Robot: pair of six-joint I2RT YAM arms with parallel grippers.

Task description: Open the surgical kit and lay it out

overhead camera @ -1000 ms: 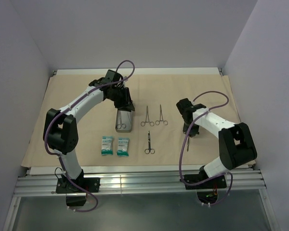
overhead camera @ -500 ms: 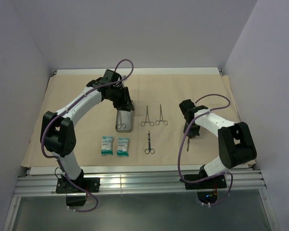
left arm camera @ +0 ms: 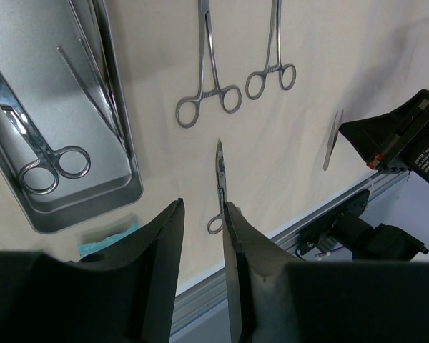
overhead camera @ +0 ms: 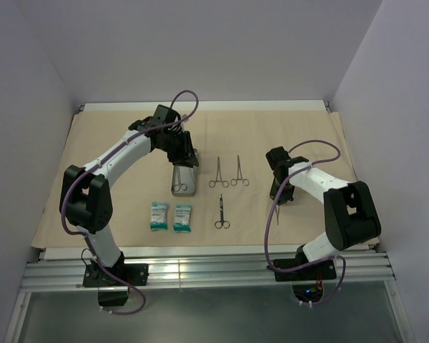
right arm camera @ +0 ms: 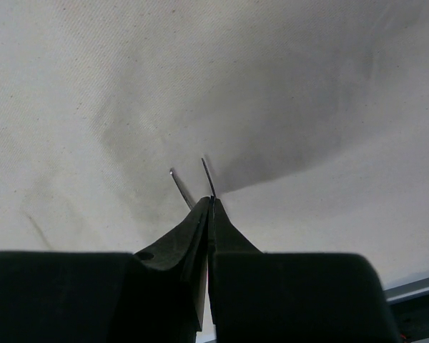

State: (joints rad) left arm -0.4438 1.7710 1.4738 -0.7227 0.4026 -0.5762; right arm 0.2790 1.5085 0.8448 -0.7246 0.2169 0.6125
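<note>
Closest to the arm bases, on my overhead feed, two teal-and-white packets (overhead camera: 159, 215) lie side by side on the tan drape (overhead camera: 300, 136), near its front edge. Just to their right is a short ring-handled instrument (overhead camera: 222, 213), rings toward me.

Further right, the right gripper (overhead camera: 280, 199) points down over the drape. Its wrist camera shows the fingers pinched tight together on a pair of tweezers (right arm camera: 208, 179), whose two thin prongs stick out past the fingertips. From above, the tweezers hang from that pincer toward the near edge. I cannot tell whether their ends touch the cloth.

Beyond the packets sits the small grey metal tray (overhead camera: 188, 179), long side running away from me. The left wrist view shows a pair of scissors (left arm camera: 21, 123) lying in it, and a slim instrument (left arm camera: 93, 93) along the tray's wall.

Right of the tray, two ring-handled forceps (overhead camera: 217, 174) lie parallel and apart, rings nearest me.

The left gripper (overhead camera: 187, 161) hangs over the tray's far end. Its jaws stand partly apart with nothing between them; only the drape and the short instrument show through the gap.

The drape spreads flat to the back wall.
</note>
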